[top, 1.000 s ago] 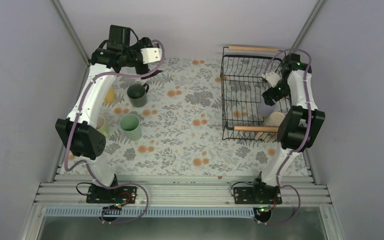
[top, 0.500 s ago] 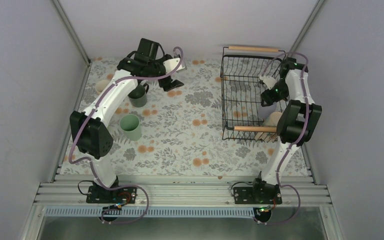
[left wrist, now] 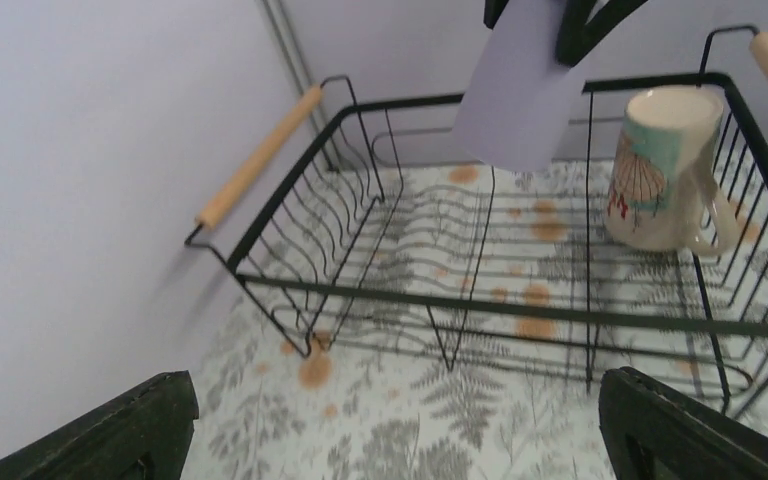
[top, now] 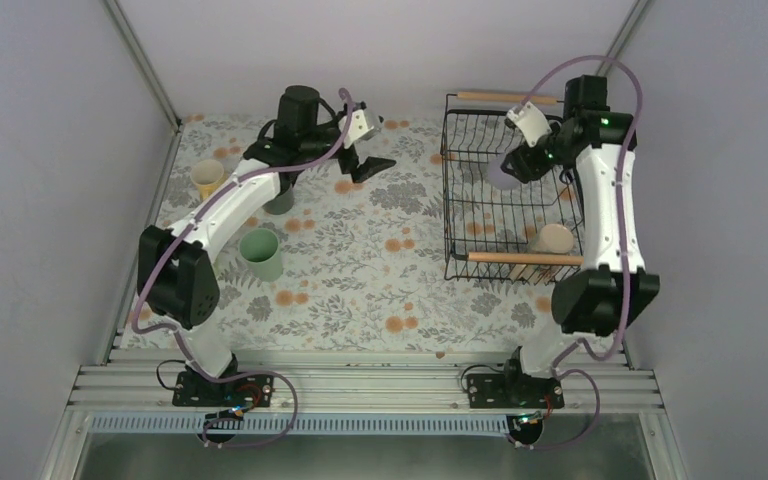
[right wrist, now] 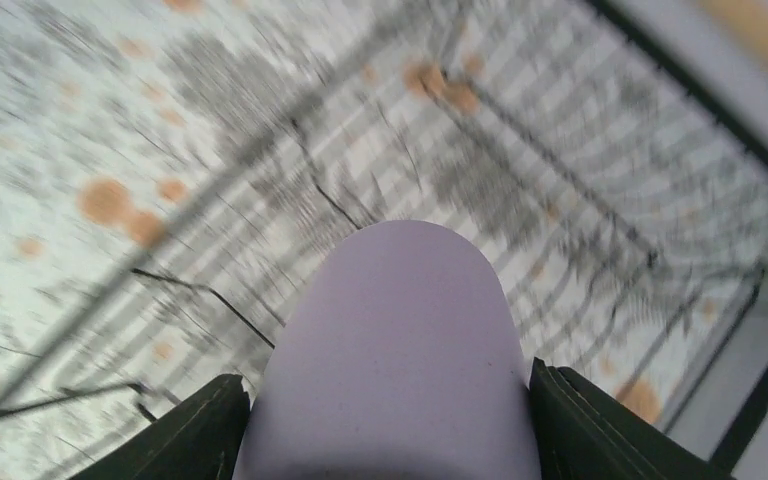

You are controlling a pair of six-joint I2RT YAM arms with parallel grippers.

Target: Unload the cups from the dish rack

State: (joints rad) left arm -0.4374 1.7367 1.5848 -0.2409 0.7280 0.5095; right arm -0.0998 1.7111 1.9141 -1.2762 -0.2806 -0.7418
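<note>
Over the dish rack (top: 447,190), right gripper (top: 516,165) has raised the lavender mug (top: 501,176) it pinches.

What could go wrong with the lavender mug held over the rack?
The glossy lavender mug hangs in the right gripper above the black wire dish rack; a slip could drop it onto the wires beside the cream printed mug. Carried leftward, it might clip the rack's rim or the open left gripper.

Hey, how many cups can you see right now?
5: yellow cup, dark green cup and mint cup on the table; lavender cup in the right hand over the rack; beige cup inside it. The left arm may hide more.
</note>
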